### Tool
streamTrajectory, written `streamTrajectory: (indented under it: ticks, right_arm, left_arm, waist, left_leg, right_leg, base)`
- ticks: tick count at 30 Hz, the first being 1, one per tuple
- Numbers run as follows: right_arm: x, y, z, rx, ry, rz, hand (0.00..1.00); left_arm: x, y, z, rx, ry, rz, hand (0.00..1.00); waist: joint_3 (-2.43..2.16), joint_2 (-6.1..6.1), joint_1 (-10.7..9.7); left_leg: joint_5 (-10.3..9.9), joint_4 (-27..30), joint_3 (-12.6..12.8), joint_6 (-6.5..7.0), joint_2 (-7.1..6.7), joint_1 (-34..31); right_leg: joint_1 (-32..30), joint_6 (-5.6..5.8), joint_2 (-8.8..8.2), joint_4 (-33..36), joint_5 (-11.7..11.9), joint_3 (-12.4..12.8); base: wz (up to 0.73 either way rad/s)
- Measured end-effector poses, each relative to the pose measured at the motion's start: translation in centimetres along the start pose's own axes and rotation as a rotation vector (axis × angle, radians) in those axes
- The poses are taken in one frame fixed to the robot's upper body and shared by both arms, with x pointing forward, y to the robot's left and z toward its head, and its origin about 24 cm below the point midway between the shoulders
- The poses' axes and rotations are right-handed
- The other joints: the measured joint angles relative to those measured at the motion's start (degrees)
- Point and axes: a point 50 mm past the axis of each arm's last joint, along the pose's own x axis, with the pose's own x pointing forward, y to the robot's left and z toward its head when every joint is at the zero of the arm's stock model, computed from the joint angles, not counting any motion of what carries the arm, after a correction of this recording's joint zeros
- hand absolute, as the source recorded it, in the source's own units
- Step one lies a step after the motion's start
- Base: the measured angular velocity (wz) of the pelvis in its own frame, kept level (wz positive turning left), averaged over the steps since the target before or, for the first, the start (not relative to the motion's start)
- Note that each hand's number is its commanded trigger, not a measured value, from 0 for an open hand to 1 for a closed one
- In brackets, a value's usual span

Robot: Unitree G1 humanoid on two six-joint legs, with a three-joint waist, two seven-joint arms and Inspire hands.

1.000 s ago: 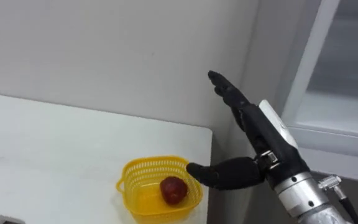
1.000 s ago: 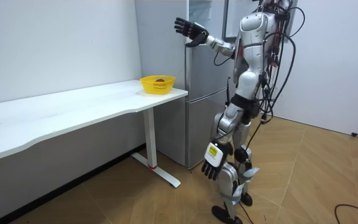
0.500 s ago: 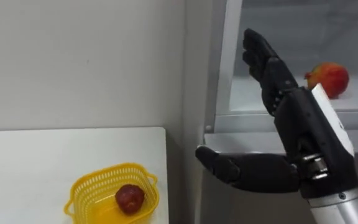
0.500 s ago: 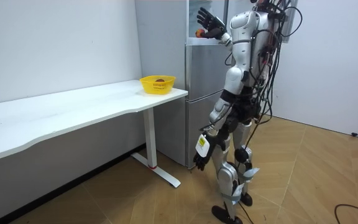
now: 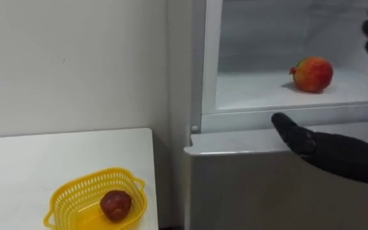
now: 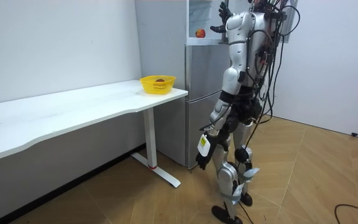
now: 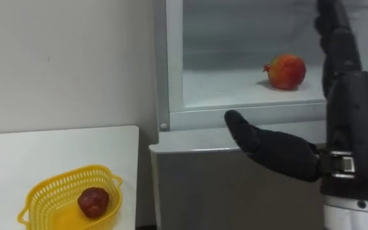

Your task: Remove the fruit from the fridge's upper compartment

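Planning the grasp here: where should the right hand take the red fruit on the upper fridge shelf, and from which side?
Take the fruit round its middle, probably from the open front: it is round, sits alone on the shelf, small crown pointing left, and the open right hand is raised before it.

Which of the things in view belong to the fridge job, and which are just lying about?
For the job: red fruit on the upper shelf; fridge, its upper part open; right hand, open, raised before the shelf.
Lying about: yellow basket on the white table; dark fruit in the basket.
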Motion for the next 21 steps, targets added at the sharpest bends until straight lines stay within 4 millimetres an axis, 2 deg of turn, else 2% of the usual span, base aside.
streamTrajectory:
  ticks: [2,10,14,21]
  right_arm:
    - [0.0,-0.6,-1.0,-0.035,0.041,-0.038,0.0]
    - [0.3,-3.0,-3.5,-0.127,0.115,-0.171,0.0]
    - [1.5,-3.7,-4.4,-0.135,0.146,-0.206,0.0]
    - [5.3,-5.0,-5.2,-0.08,0.158,-0.268,0.0]
  left_arm:
    - [0.0,0.3,-0.3,-0.006,0.007,0.007,0.0]
    - [-0.1,0.6,-0.8,-0.014,0.022,-0.004,0.0]
    - [-0.2,1.0,-1.2,-0.023,0.039,-0.008,0.0]
    - [-0.2,1.6,-1.4,-0.047,0.061,0.004,0.0]
  waist:
    - [-0.08,-0.55,-0.05]
    - [0.19,-2.49,0.37]
    - [0.4,-3.54,0.41]
    - [0.44,-5.39,0.47]
  left_leg:
    - [0.0,0.0,-0.02,0.0,-0.07,0.28]
    - [0.0,-0.07,-0.85,0.03,-0.32,0.28]
    - [0.02,0.04,-0.83,0.03,-0.32,0.2]
    - [0.02,0.1,-1.29,0.03,-0.31,0.34]
  right_leg:
    - [0.55,-0.01,-0.03,-0.75,0.0,0.02]
    - [0.98,0.1,-0.32,-0.78,-0.07,-0.83]
    - [0.26,0.09,-0.31,-0.75,-0.08,-0.8]
    - [0.87,0.09,-0.35,-0.78,-0.06,-1.15]
  base:
    - [0.0]
    - [0.06]
    - [0.0]
    - [0.02]
